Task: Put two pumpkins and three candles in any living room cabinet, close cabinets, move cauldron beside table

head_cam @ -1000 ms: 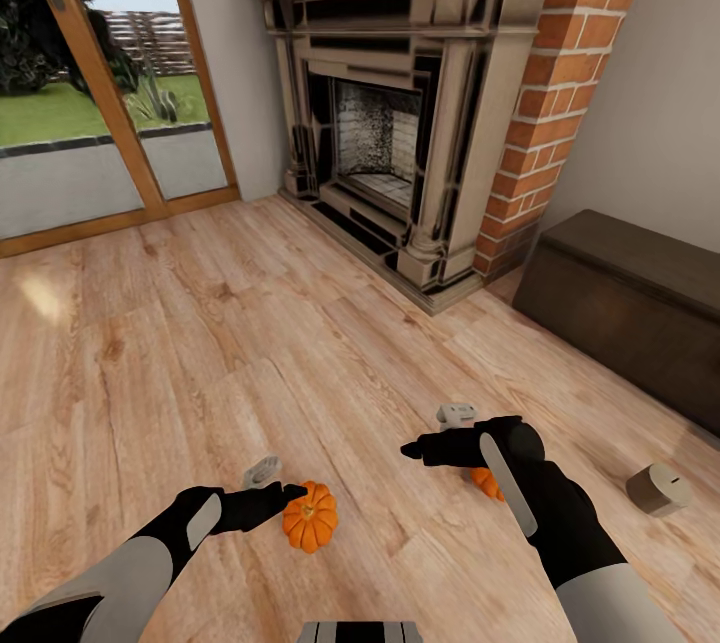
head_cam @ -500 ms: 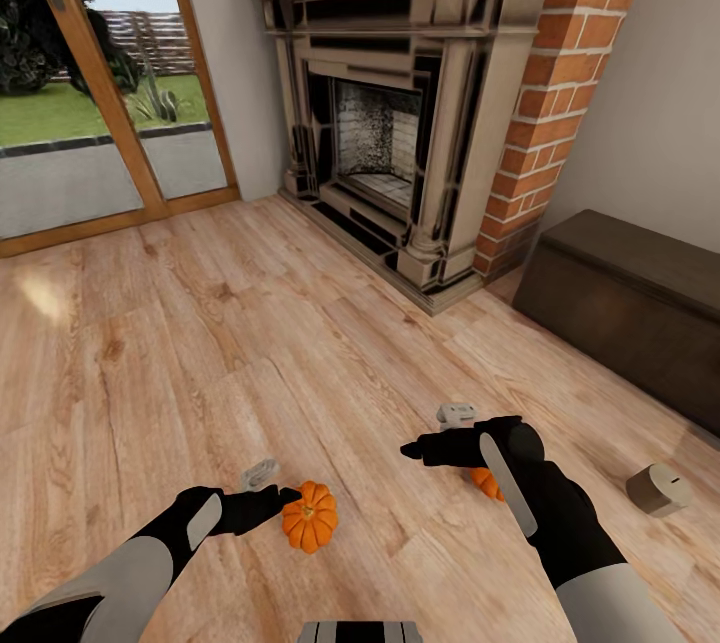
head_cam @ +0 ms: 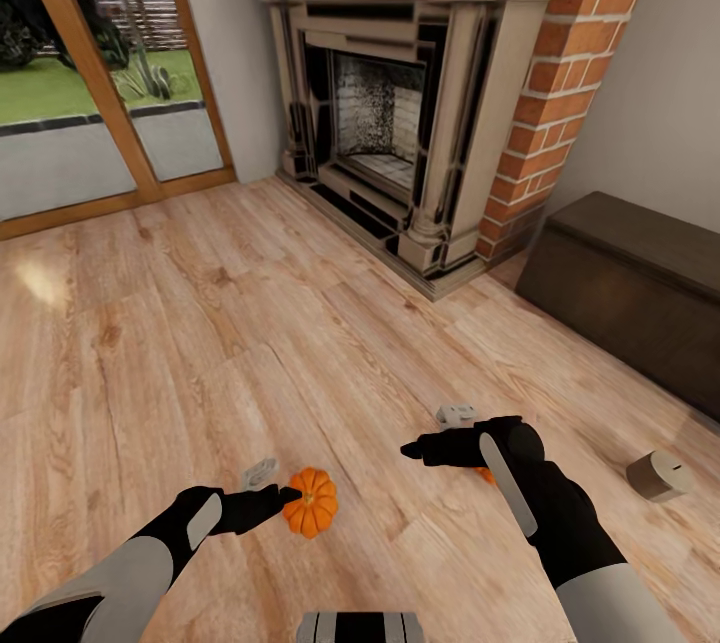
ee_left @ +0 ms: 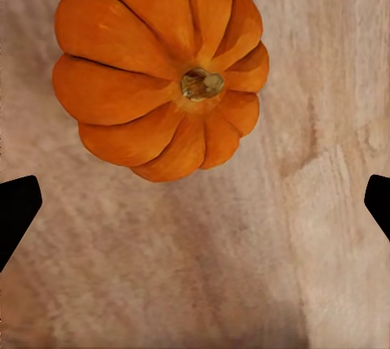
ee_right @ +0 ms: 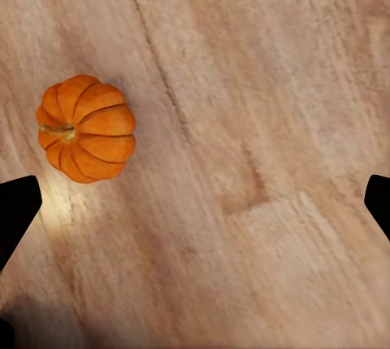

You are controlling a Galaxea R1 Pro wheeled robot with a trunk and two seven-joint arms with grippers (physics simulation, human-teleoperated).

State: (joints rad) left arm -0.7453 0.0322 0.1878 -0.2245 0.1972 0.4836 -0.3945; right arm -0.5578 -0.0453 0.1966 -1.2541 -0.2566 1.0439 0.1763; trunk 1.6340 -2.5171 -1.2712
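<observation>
1. Orange pumpkin (head_cam: 311, 501) on the wooden floor (head_cam: 200, 343), just ahead of left gripper (head_cam: 288, 495); jaws released, empty.
2. Right gripper (head_cam: 408, 448) jaws released above second pumpkin (ee_right: 85, 128).
3. Candle (head_cam: 658, 474) near cabinet (head_cam: 630, 293).

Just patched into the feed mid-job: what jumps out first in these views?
A bright orange pumpkin lies on the wood floor just off the tip of the left hand, fingers spread in the wrist view. A second pumpkin sits on the floor under the right hand, mostly hidden behind it from the head. Behind looms an ornate fireplace; a tan candle lies by the dark cabinet at right.
</observation>
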